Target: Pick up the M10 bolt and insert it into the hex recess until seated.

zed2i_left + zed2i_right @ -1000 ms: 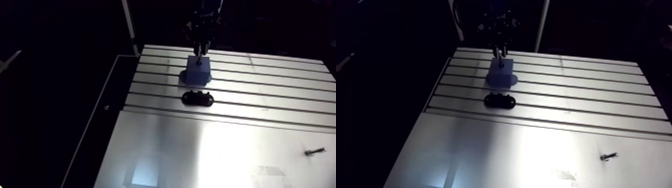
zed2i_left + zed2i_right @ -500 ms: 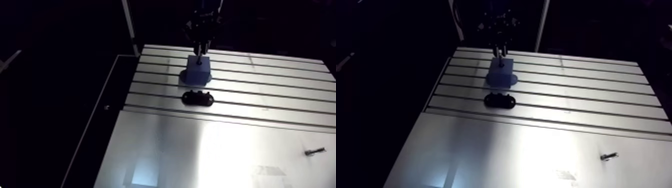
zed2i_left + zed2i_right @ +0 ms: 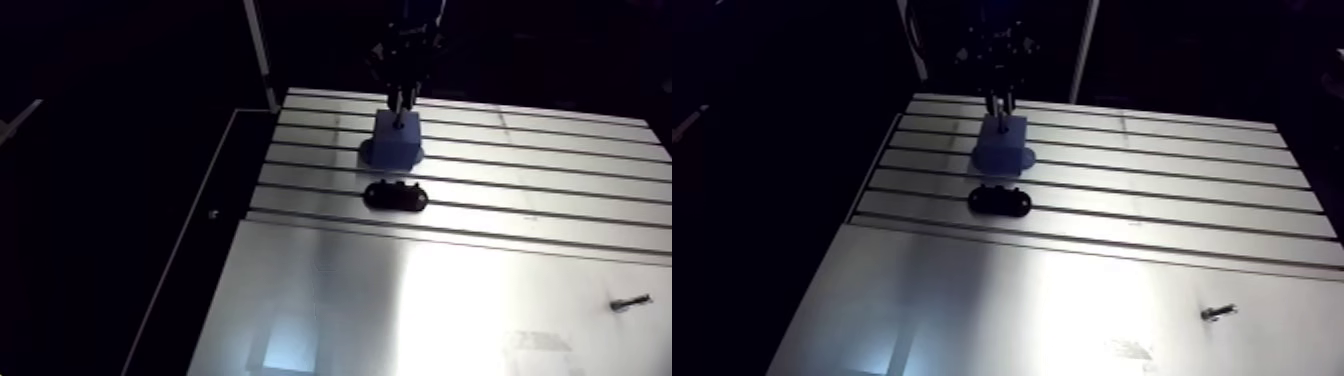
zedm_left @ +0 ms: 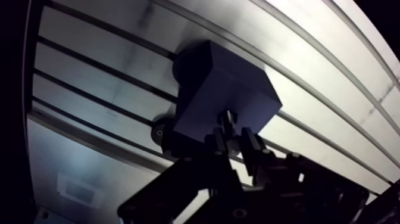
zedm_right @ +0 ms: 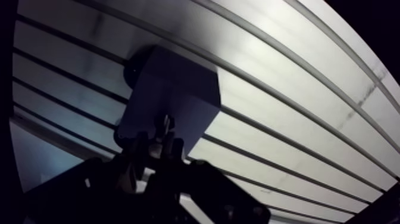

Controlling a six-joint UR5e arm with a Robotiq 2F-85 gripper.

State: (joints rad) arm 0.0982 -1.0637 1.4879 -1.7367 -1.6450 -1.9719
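Note:
A blue block (image 3: pixel 396 146) with a rounded base flange stands on the slotted table (image 3: pixel 520 250) near its far edge. My gripper (image 3: pixel 403 92) hangs straight above it. In the wrist view the fingers (image 4: pixel 215 143) are pinched together on a thin metal bolt (image 4: pixel 228 118). The bolt points down at the block's top face (image 4: pixel 229 89), near the middle. The hex recess itself is not discernible on the dark top. Whether the bolt's tip touches the block, I cannot tell.
A black oval part (image 3: pixel 395 196) lies on the table just in front of the block. A second small bolt (image 3: pixel 630 301) lies alone far off at the front right. The table's left edge (image 3: pixel 215 215) drops into darkness.

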